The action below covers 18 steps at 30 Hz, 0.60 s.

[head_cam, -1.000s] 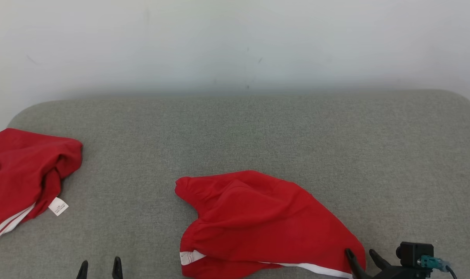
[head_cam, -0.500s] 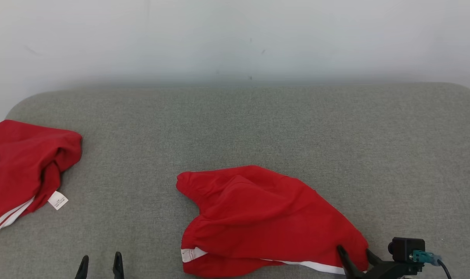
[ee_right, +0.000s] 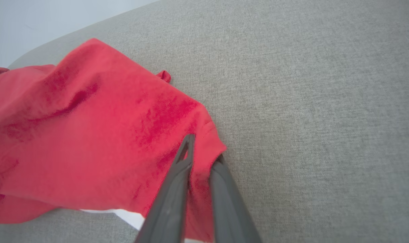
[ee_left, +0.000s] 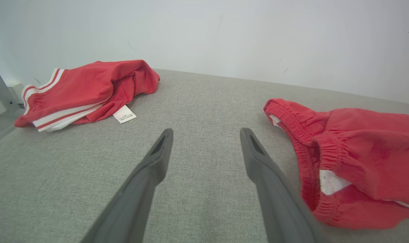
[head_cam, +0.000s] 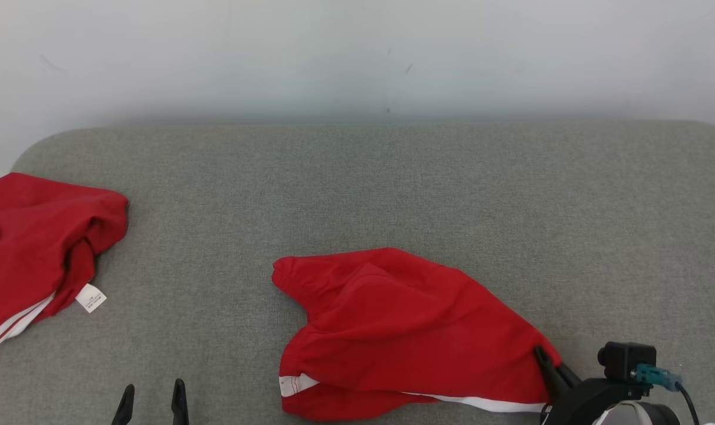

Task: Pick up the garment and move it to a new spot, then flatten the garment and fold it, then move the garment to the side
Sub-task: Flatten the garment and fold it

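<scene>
Grey woven fabric covers the worktop (head_cam: pixel 393 189), which spans the head view from side to side, has rounded far corners and stands against a plain white wall (head_cam: pixel 357 53).

We find the garment (head_cam: pixel 404 330), red with a white stripe (head_cam: pixel 481 405) along its near hem, lying crumpled on the near half of the worktop, right of centre. In the left wrist view its gathered waistband (ee_left: pixel 304 152) faces the robot's left.

We note a second garment (head_cam: pixel 33 248), also red, bunched at the left edge of the worktop and well apart from the first. It has white bands (head_cam: pixel 15 321) at its near edge and a small white label (head_cam: pixel 91 297) resting on the grey fabric just beside it.

We see the right pincer (head_cam: pixel 549 360) at the near right corner of the garment. Its fingers stand narrow, with a fold of the red cloth clamped between them, as the right wrist view confirms (ee_right: pixel 204 148).

We see the left pincer (head_cam: pixel 154 386) at the near left, over bare worktop between the two garments. Its fingers stand wide apart (ee_left: pixel 206 131), holding nothing and touching neither garment.
</scene>
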Available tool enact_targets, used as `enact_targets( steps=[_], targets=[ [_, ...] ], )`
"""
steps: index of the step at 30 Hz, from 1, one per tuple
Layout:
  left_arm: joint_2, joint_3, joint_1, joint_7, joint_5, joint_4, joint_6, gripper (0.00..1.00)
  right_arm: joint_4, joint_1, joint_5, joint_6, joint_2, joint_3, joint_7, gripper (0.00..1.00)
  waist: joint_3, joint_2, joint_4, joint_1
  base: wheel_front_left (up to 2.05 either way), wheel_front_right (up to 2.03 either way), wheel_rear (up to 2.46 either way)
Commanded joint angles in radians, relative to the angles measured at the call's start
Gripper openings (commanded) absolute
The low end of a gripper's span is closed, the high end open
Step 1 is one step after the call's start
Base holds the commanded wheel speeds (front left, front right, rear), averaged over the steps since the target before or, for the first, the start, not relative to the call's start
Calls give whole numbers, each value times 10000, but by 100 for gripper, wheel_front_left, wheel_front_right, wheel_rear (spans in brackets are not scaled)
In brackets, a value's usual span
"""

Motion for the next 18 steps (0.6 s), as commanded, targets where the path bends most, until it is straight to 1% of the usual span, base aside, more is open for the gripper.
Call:
enact_targets(
  steps=[1, 4, 9, 15, 18],
  targets=[
    [-16, 1, -82, -33, -52, -8, 15, 100, -51, -151, -69, 31, -25, -57, -71, 0, 23, 0, 10, 0, 0, 0, 0],
    [-16, -14, -107, -34, -80, -33, 14, 100, -101, -429, -85, 31, -88, -195, -68, 0, 85, 0, 7, 0, 0, 0, 0],
    [-16, -102, -206, -33, -83, -70, 13, 100, 97, -1297, -192, 31, -172, -486, 255, 0, 273, 0, 48, 0, 0, 0, 0],
    [-15, -314, -386, -33, -23, -102, 14, 100, 941, -2555, -467, 31, -114, -1239, 695, 0, 530, 0, 348, 0, 0, 0, 0],
    [-15, -398, -471, -33, -39, -133, 13, 100, 1415, -3065, -674, 31, -159, -1350, 789, 0, 667, 0, 553, 0, 0, 0, 0]
  ],
)
